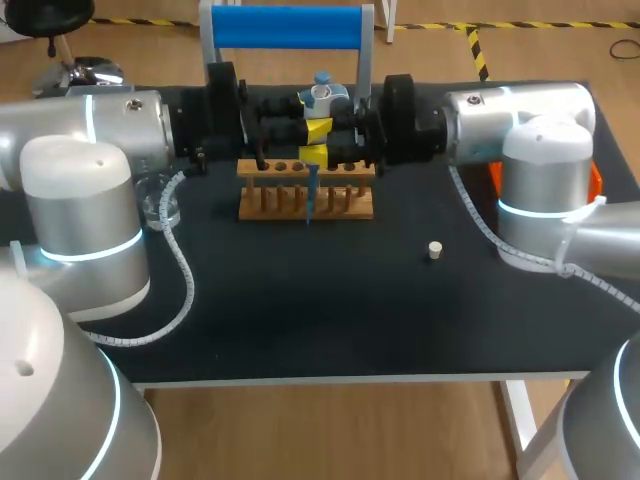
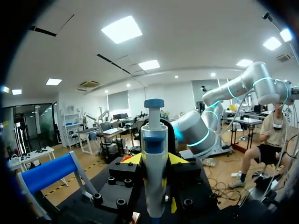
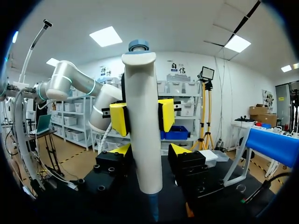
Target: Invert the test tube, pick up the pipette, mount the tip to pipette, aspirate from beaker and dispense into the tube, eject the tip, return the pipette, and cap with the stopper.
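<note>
Bright, even light from overhead panels; the dark counter (image 1: pixel 300 320) carries only soft shadows, while the white left arm (image 1: pixel 75 190) and right arm (image 1: pixel 545 165) gleam.

The left arm (image 1: pixel 85 190) and right arm (image 1: pixel 545 160) are silver-grey with cyan rings (image 1: pixel 90 250) (thin, glowing). A white coiled cable (image 1: pixel 181 262) runs along each. Behind the left gripper (image 2: pixel 155 159) the wrist (image 1: pixel 215 100) is black.

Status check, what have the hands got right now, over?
Left hand shut on pipette. Right hand at pipette too, grip unreadable. Blue tip mounted, pointing down at rack. Stopper on table, apart from rack.
</note>
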You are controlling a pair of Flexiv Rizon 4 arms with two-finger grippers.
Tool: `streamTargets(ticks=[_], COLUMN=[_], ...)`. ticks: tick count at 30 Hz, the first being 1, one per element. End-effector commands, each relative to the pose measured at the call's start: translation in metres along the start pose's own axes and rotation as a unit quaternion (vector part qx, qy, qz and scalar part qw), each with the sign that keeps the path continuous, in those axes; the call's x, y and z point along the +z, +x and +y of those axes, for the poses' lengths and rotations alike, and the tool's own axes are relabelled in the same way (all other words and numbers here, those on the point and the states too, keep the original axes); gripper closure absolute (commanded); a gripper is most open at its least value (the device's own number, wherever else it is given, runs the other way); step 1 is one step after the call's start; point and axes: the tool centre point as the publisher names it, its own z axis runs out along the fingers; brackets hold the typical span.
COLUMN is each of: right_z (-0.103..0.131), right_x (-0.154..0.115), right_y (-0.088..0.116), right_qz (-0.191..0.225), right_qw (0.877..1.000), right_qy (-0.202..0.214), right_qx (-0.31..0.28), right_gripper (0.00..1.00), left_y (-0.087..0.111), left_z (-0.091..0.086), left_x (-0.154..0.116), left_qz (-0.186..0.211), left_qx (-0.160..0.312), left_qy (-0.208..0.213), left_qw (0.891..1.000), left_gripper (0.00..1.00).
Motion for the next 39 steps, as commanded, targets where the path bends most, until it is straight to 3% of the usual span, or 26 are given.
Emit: streamTargets(ticks=[1, 3, 4, 5, 12, 13, 14, 15, 24, 39], right_z=[0.000, 0.001, 0.001, 0.001, 0.002, 0.002, 0.002, 0.002, 0.002, 0.012], right_x=[0.001, 0.001, 0.001, 0.001, -0.001, -0.002, -0.002, -0.004, -0.045, -0.195], right_y=[-0.001, 0.000, 0.000, 0.000, 0.001, 0.001, 0.001, 0.001, -0.005, -0.018], right_qz=[0.002, 0.003, 0.003, 0.003, 0.005, 0.005, 0.005, 0.005, 0.013, 0.018], right_qw=[1.000, 1.000, 1.000, 1.000, 1.000, 1.000, 1.000, 1.000, 1.000, 0.999], right_qy=[-0.003, -0.004, -0.004, -0.005, -0.006, -0.006, -0.006, -0.006, 0.006, 0.022], right_qx=[-0.001, -0.002, -0.003, -0.003, -0.006, -0.006, -0.006, -0.006, -0.015, -0.019], right_gripper=[0.53, 0.66, 0.80, 1.00, 1.00, 1.00, 1.00, 1.00, 1.00, 1.00], left_y=[0.001, 0.001, 0.001, 0.001, 0.001, 0.001, 0.001, 0.001, 0.001, 0.001], left_z=[0.000, 0.000, 0.000, 0.000, 0.000, 0.000, 0.000, 0.000, 0.000, 0.000], left_x=[0.000, 0.000, 0.000, 0.000, 0.000, 0.000, 0.000, 0.000, 0.000, 0.000], left_qz=[-0.002, -0.002, -0.002, -0.002, -0.002, -0.002, -0.002, -0.002, -0.002, -0.002], left_qx=[0.000, 0.000, 0.000, 0.000, 0.000, 0.000, 0.000, 0.000, 0.000, 0.000], left_qy=[0.002, 0.002, 0.002, 0.002, 0.002, 0.002, 0.002, 0.002, 0.002, 0.002], left_qw=[1.000, 1.000, 1.000, 1.000, 1.000, 1.000, 1.000, 1.000, 1.000, 1.000], left_gripper=[1.00, 1.00, 1.00, 1.00, 1.00, 0.89, 0.07, 0.00, 0.00, 0.00])
